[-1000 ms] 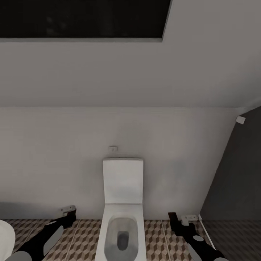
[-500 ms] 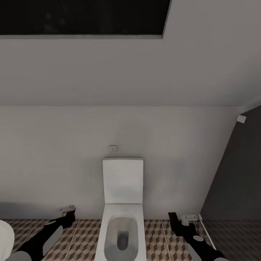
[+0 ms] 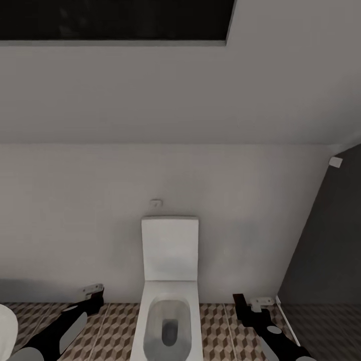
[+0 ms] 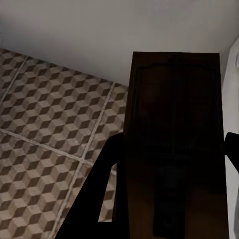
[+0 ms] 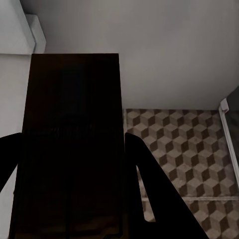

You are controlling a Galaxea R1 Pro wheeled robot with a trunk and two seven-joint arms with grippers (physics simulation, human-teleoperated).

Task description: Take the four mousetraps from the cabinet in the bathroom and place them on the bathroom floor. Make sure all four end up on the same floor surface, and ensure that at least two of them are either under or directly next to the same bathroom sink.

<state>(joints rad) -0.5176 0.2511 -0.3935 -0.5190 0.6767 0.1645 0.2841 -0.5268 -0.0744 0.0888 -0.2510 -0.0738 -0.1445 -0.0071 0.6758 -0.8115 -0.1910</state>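
— Standing by the toilet (image 3: 167, 306), are you? What is the robot up to?

— It faces the toilet square on, lid up against the pale wall (image 3: 75, 215). Both arms reach forward low, one on each side of the bowl. The left gripper (image 3: 94, 292) hangs above the bathroom floor (image 3: 218, 328) to the left of the bowl, and the right gripper (image 3: 249, 304) does the same on the right, near the dark grey partition (image 3: 326, 250).

— Are the claws holding anything?

— From close behind the left claw, a flat dark brown board, a mousetrap (image 4: 174, 124) by the faint wire lines on it, sits between the black fingers (image 4: 107, 174). They look closed against its edges. The right claw matches: a second mousetrap (image 5: 74, 124) fills the gap, with its fingers (image 5: 144, 179) pressed to either side. Both boards are in deep shadow, so I cannot make out more detail.

— So where are those traps, exactly?

— Up off the tiles, each clamped in its claw, with the cube-pattern floor showing beneath and beside them.

— Anything else about?

— A small flush button (image 3: 156, 203) on the wall above the cistern, a black panel (image 3: 115, 20) high up, and a white rounded edge (image 3: 5, 326) at the far left, down by the floor. I cannot tell what that belongs to.
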